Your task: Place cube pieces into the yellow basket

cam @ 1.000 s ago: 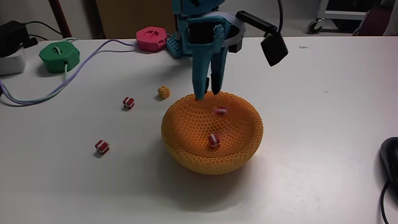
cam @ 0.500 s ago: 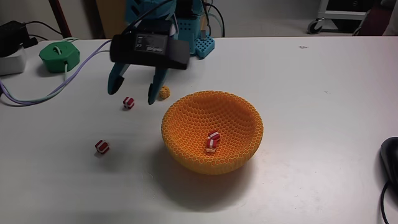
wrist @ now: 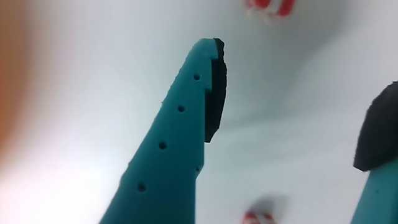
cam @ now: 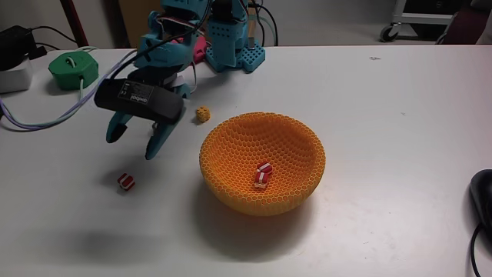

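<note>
In the fixed view, the green box (cam: 73,69) sits at the far left of the table (cam: 384,115), behind and left of the pincer, with a cable running from it. The pincer (cam: 132,146) hangs above the table left of centre, fingers pointing down, jaws spread wide and holding nothing. One cube piece (cam: 126,182) lies on the table just in front of the pincer and below it. In the wrist view, the teal finger (wrist: 180,130) with its dark pad stands well apart from the second finger at the right edge; a blurred red-and-white cube (wrist: 268,6) shows at the top edge and another (wrist: 260,216) at the bottom edge, between the fingers. In the fixed view, a small yellow mesh piece (cam: 203,114) rests to the right of the pincer, near the arm. The yellow basket (cam: 231,154) stands further right, well apart from the pincer, with two cube pieces (cam: 262,175) touching each other inside it.
</note>
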Motion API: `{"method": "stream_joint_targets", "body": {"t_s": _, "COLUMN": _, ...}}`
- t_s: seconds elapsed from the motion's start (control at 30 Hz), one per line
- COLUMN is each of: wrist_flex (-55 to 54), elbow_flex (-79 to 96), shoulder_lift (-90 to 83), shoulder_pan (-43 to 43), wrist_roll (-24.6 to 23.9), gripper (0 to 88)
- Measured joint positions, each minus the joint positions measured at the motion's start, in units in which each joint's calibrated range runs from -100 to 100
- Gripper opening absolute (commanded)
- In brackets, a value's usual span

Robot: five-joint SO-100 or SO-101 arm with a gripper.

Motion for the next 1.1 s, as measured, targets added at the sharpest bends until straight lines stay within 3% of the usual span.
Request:
{"method": "stream_joint_targets", "body": {"t_s": 0.23, "wrist_flex": -6.0, "elbow_flex": -7.7, "shoulder_lift": 13.9, "shoulder_pan": -0.2, "wrist_roll": 0.1, "gripper": 34.3}}
{"method": "stream_joint_targets", "body": {"t_s": 0.4, "wrist_flex": -7.3, "elbow_flex": -14.0, "shoulder_lift": 20.7, "shoulder_pan": -0.3, "wrist_roll": 0.3, "gripper": 26.4}}
{"method": "stream_joint_targets", "body": {"t_s": 0.47, "wrist_flex": -7.3, "elbow_flex": -14.5, "shoulder_lift": 21.4, "shoulder_pan": -0.4, "wrist_roll": 0.4, "gripper": 18.4}}
{"method": "stream_joint_targets", "body": {"t_s": 0.53, "wrist_flex": -7.2, "elbow_flex": -14.5, "shoulder_lift": 21.7, "shoulder_pan": -0.1, "wrist_roll": 0.6, "gripper": 2.5}}
{"method": "stream_joint_targets", "body": {"t_s": 0.57, "wrist_flex": -6.7, "elbow_flex": -14.5, "shoulder_lift": 21.7, "shoulder_pan": 0.3, "wrist_roll": 0.9, "gripper": 0.0}}
{"method": "stream_joint_targets", "body": {"t_s": 0.93, "wrist_flex": 4.1, "elbow_flex": -17.7, "shoulder_lift": 14.8, "shoulder_pan": 1.9, "wrist_roll": 13.0, "gripper": 0.0}}
{"method": "stream_joint_targets", "body": {"t_s": 1.1, "wrist_flex": 18.6, "elbow_flex": -30.2, "shoulder_lift": 4.5, "shoulder_pan": -6.8, "wrist_roll": 14.0, "gripper": 0.0}}
